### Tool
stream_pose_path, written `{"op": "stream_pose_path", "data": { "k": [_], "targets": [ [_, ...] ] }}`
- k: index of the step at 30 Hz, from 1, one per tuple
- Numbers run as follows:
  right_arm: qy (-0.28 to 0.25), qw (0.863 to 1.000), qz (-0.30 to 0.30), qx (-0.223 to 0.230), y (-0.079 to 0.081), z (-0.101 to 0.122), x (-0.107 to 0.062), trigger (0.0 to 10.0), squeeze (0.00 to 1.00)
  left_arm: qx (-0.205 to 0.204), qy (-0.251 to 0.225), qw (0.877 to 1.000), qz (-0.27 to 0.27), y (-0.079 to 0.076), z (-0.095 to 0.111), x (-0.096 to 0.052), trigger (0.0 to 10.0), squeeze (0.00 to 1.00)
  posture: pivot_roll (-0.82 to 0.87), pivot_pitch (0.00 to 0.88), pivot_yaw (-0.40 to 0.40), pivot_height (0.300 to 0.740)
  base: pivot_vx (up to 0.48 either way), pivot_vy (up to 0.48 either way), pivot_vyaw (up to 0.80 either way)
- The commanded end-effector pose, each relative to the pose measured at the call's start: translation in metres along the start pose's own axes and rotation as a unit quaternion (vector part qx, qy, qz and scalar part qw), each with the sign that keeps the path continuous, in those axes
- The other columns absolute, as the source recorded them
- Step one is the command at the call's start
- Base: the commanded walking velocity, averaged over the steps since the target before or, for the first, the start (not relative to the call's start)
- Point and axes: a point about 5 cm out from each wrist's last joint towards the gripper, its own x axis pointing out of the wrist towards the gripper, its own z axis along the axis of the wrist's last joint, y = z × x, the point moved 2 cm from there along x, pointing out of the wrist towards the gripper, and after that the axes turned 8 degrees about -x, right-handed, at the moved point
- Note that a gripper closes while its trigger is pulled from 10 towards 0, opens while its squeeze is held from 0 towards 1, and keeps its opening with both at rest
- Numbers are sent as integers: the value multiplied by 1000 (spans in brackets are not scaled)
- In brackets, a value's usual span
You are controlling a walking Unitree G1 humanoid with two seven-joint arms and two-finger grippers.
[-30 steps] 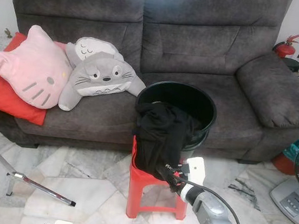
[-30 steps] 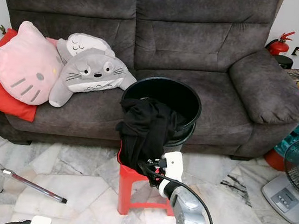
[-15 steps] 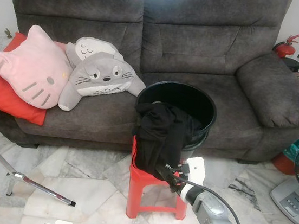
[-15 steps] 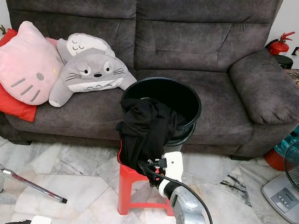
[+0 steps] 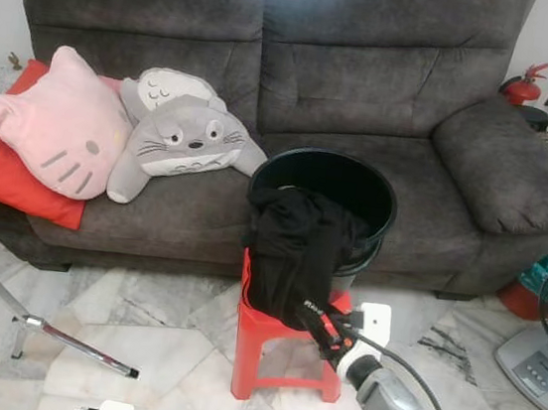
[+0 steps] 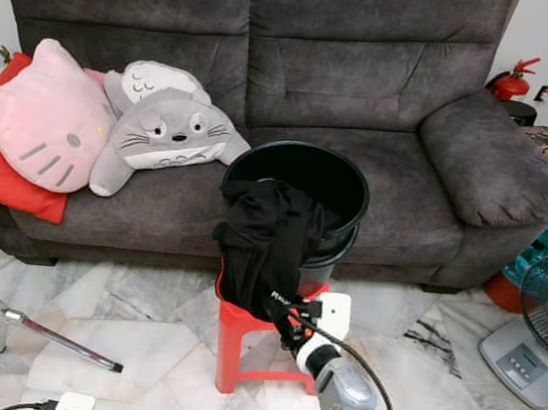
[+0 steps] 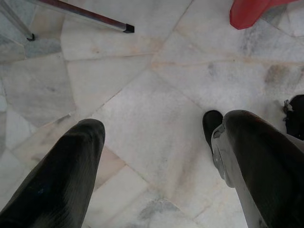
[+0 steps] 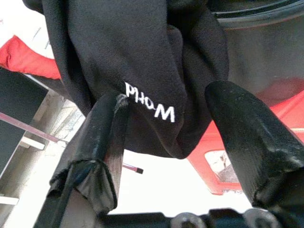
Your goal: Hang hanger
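The right gripper [image 8: 166,142], fingers spread, straddles the hem of the black garment [image 5: 294,247] draped over the bucket [image 5: 326,186] on the stool [image 5: 272,340], apparently reaching; next it must close on the cloth.

— Any lettering in sight?
— One bit: white letters on the black garment [image 8: 142,71] draped over the bucket's rim, near its lower hem.
— Readable?
— Upside down in the right wrist view; looks like "Worthd", though that's uncertain.
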Motion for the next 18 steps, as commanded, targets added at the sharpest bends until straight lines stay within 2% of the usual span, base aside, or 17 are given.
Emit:
{"op": "stream_pose_path", "data": {
  "k": [1,8,9,18],
  "targets": [
    [-5,1000,7,2,3,5,4,10000,0,15,6,1000,3,5,-2,0,10000,0,-134,0,74,740,0,0,0],
    [-9,1000,13,5,6,9,7,9765,0,15,7,1000,3,5,-2,0,10000,0,-134,0,75,740,0,0,0],
    [-9,1000,16,5,6,10,7,0,0,16,7,1000,3,5,-2,0,10000,0,-133,0,75,740,0,0,0],
    [-7,1000,27,3,10,13,12,0,0,16,9,1000,3,4,-3,0,10000,0,-131,0,74,740,0,0,0]
  ]
}}
